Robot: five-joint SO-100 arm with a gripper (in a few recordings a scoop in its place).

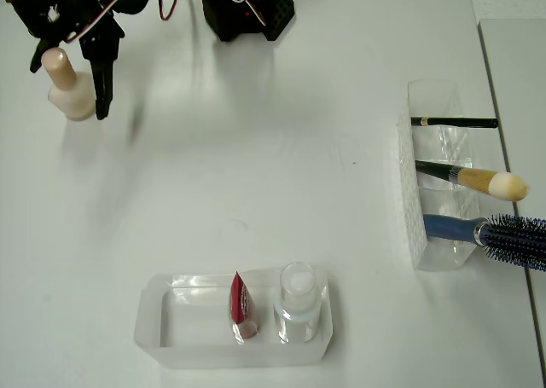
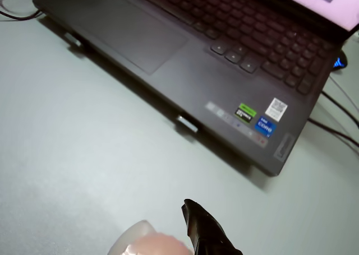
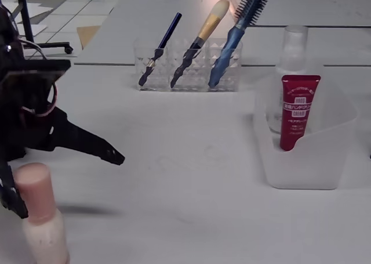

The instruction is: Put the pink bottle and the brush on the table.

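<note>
The tool (image 1: 77, 55) stands with its fingers spread apart around the pink bottle (image 1: 68, 88), one finger (image 1: 104, 79) on the bottle's right in the overhead view and the other up by the cap; whether either still touches it cannot be told. The bottle stands upright on the counter (image 1: 256, 149) at the upper left of the overhead view. From here a sideways pull could catch the narrow cap and tip the bottle, since the fingers sit so close on both sides. The brush (image 1: 478, 181) leans in the middle slot of the clear holder (image 1: 431, 234) near the right edge, between a thin black stick (image 1: 456, 122) and a blue hairbrush (image 1: 503, 234). Reaching for it risks snagging those neighbours or dragging the light holder.
</note>
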